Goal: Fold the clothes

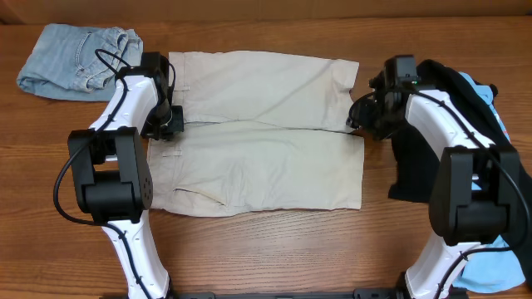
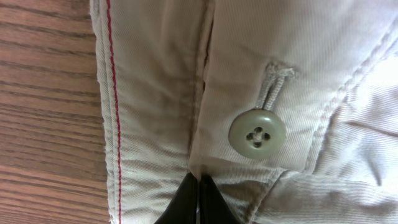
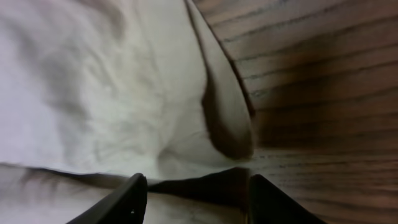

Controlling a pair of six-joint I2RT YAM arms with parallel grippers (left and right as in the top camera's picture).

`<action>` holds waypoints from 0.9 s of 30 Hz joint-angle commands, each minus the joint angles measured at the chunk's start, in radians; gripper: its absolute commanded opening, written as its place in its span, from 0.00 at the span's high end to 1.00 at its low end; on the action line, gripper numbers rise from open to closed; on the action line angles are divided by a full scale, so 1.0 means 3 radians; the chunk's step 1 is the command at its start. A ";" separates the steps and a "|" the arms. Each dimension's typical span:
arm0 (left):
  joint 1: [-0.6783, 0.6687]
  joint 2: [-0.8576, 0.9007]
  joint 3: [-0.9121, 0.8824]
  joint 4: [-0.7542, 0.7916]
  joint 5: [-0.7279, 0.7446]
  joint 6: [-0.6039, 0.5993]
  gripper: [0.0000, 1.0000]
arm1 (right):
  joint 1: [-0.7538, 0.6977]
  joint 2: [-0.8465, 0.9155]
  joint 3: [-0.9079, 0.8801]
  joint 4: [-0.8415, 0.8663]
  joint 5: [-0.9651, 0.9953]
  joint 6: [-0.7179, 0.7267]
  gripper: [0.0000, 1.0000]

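- The khaki shorts lie spread flat in the middle of the wooden surface, waistband to the left and leg hems to the right. No fold shows in them, so I judge the first fold is only being set up.
- A black garment and a sky-blue garment sit heaped at the right edge, partly under the right arm. Neither is folded.
- The denim shorts lie neatly at the far left corner, well apart from the khaki pair and already folded. Most of the task is left.
- The left pincer is at the middle of the waistband, and the right pincer is at the hems where the two legs meet.
- Only the right wrist view shows that its fingers stand apart, open, with the hem edge lying between them and nothing gripped yet.
- Only the left wrist view shows its fingertips closed together, seemingly pinching the cloth at the fly.
- That view alone shows the pale button and a line of red stitching.
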 commanded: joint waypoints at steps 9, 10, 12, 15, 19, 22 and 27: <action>0.0031 -0.0038 -0.0188 0.0071 -0.0083 -0.0173 0.96 | 0.0006 0.0080 -0.0284 0.0598 0.0039 0.0248 0.53; 0.0031 -0.0038 -0.0207 0.0084 -0.0083 -0.0174 0.96 | 0.0006 0.0080 -0.0284 0.0613 0.0039 0.0249 0.62; 0.0031 -0.0038 -0.0229 0.0093 -0.0083 -0.0183 0.96 | 0.0006 0.0080 -0.0284 0.0637 0.0039 0.0261 0.88; 0.0031 -0.0038 -0.0229 0.0093 -0.0083 -0.0182 0.96 | 0.0006 0.0079 -0.0282 0.0631 0.0041 0.0287 0.96; 0.0031 -0.0038 -0.0229 0.0093 -0.0083 -0.0181 0.96 | -0.0094 0.0050 -0.0278 0.0450 0.0066 0.0426 0.96; 0.0031 -0.0038 -0.0229 0.0092 -0.0083 -0.0181 0.96 | -0.0219 0.0010 -0.0278 0.0198 0.0151 0.0505 0.96; 0.0031 -0.0038 -0.0229 0.0092 -0.0081 -0.0182 0.96 | -0.0329 0.0005 -0.0278 -0.0069 0.0244 0.0533 0.90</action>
